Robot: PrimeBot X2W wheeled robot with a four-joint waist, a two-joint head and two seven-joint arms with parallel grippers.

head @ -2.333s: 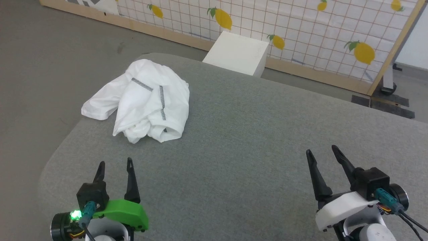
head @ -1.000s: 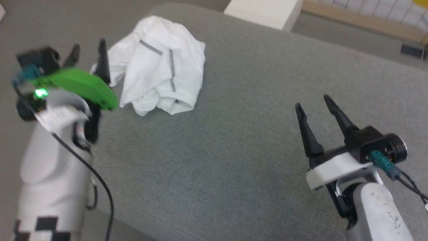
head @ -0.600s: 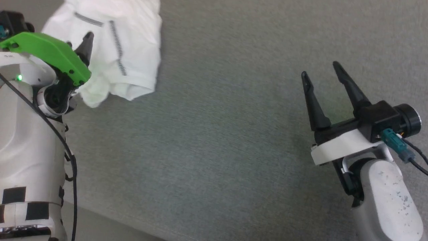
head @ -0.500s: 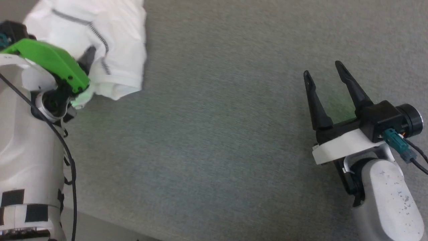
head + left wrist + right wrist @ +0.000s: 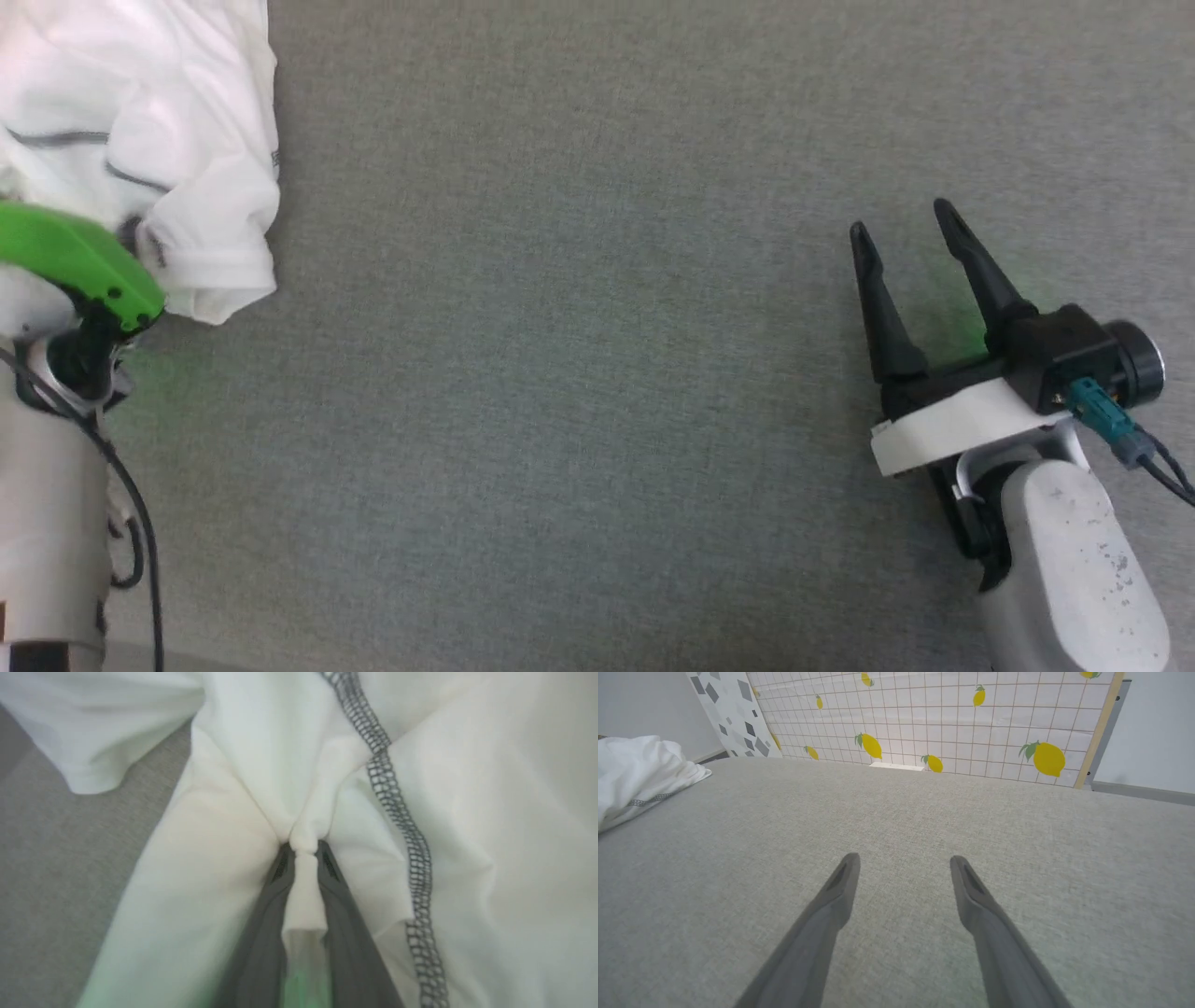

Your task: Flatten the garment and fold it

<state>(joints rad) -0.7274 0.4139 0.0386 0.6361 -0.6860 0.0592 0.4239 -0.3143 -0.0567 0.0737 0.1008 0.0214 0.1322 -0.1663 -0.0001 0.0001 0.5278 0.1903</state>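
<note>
Garment (image 5: 177, 140) lies bunched at the left side of the grey desk (image 5: 597, 373). Left end effector (image 5: 304, 851) is clamped on a pinched fold of it, just beside a dark stitched seam (image 5: 397, 812). Right end effector (image 5: 900, 217) has its fingers spread apart over the desk, well apart from the garment.

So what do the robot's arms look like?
Both are pale grey. The left end effector has a bright green cover and a black cable. The right end effector has a white cover, teal plug, and two long dark pointed fingers.
</note>
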